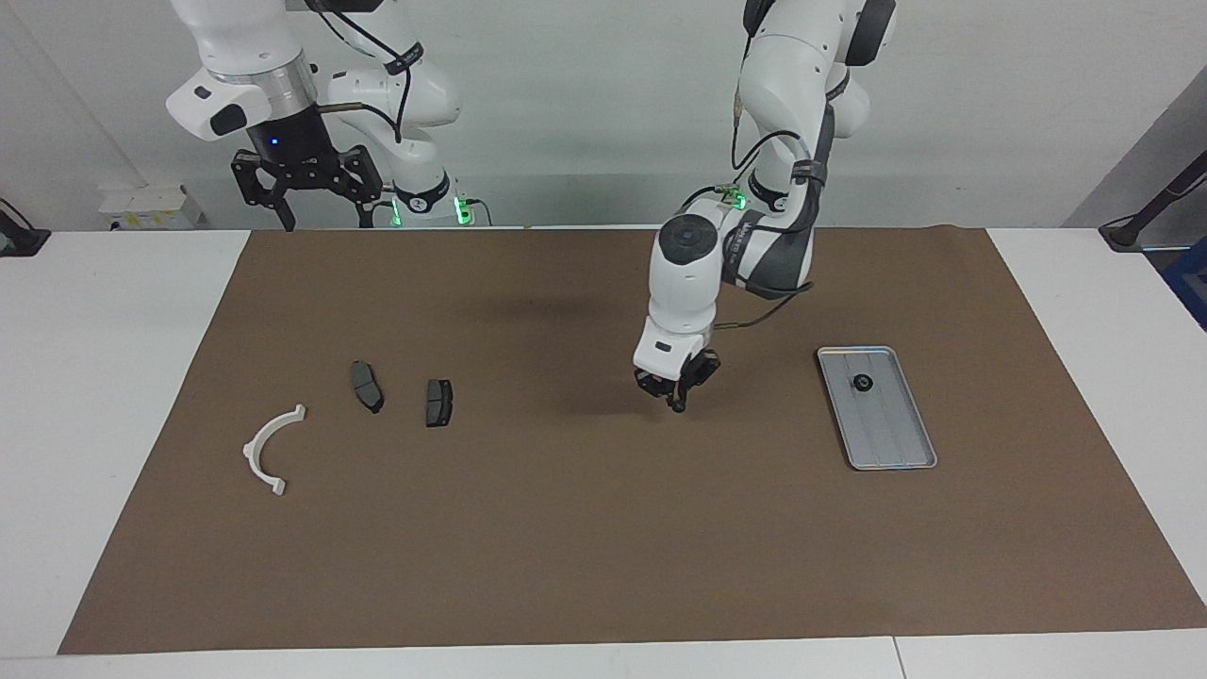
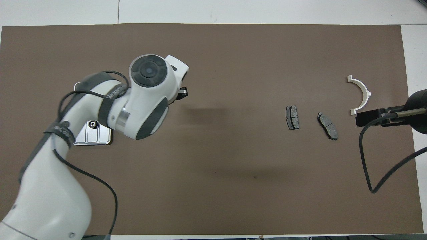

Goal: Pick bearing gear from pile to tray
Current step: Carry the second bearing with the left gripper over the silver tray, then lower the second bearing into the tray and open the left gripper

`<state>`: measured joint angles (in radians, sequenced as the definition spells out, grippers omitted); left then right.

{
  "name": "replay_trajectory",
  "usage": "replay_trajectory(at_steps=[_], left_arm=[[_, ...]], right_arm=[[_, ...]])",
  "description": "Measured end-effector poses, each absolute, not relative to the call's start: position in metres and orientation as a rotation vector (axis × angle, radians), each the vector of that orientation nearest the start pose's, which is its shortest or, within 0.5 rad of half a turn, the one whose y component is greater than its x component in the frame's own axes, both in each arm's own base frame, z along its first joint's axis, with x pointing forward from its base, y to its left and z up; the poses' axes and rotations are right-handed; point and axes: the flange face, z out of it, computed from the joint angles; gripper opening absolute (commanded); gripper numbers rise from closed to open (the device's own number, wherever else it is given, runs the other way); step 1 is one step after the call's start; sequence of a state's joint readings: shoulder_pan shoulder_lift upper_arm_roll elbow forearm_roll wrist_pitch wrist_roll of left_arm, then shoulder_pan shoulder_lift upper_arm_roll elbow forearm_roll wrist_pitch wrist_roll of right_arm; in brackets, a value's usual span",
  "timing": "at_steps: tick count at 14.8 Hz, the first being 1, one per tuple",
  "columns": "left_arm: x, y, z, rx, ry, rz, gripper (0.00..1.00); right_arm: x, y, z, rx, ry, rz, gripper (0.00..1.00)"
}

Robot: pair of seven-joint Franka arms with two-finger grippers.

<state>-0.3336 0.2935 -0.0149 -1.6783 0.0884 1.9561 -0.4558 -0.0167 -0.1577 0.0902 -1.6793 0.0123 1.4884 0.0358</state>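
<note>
I look at my left gripper (image 1: 677,401) first. Its two fingertips are a little way apart and point down. There is a tiny dark bit right at the tip, but I cannot tell if it is a part or just the fingers. The gripper hangs a little way above the brown mat (image 1: 566,547), over its middle part.

In the facing view, the tray (image 1: 894,436) is at 3 o'clock from this gripper. It lies flat on the mat, well apart from the gripper. One small black gear (image 1: 862,382) sits in the tray, at the tray's 12 o'clock end, the end nearer to the robots.

At 9 o'clock from the left gripper I see two dark brake pads (image 1: 367,386) lying side by side on the mat, near each other but not touching. At about 8 o'clock from the pads is the white half-ring (image 1: 253,451), also flat on the mat.

My right gripper (image 1: 322,219) is up at 10 o'clock. Its fingers are spread wide with nothing between them. It waits high in the air over the mat, near the brake pads.
</note>
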Motion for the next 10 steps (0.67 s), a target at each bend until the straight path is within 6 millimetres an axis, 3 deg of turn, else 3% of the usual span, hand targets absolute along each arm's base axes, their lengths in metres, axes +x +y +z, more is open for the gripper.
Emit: replay_trajectory(at_steps=[3, 5, 7, 10], left_arm=[[0.629, -0.087, 0.441, -3.089, 0.029, 0.027, 0.00], [0.633, -0.031, 0.425, -3.112, 0.069, 0.005, 0.00], [0.629, -0.008, 0.397, -3.117, 0.091, -0.032, 0.00], [0.617, -0.005, 0.352, -3.119, 0.099, -0.081, 0.00]], right_arm=[[0.494, 0.039, 0.650, -3.144, -0.051, 0.054, 1.00], [0.494, 0.040, 0.650, -3.144, -0.052, 0.054, 1.00], [0.494, 0.040, 0.650, -3.144, -0.053, 0.053, 1.00], [0.494, 0.041, 0.651, -3.144, -0.055, 0.050, 1.00]])
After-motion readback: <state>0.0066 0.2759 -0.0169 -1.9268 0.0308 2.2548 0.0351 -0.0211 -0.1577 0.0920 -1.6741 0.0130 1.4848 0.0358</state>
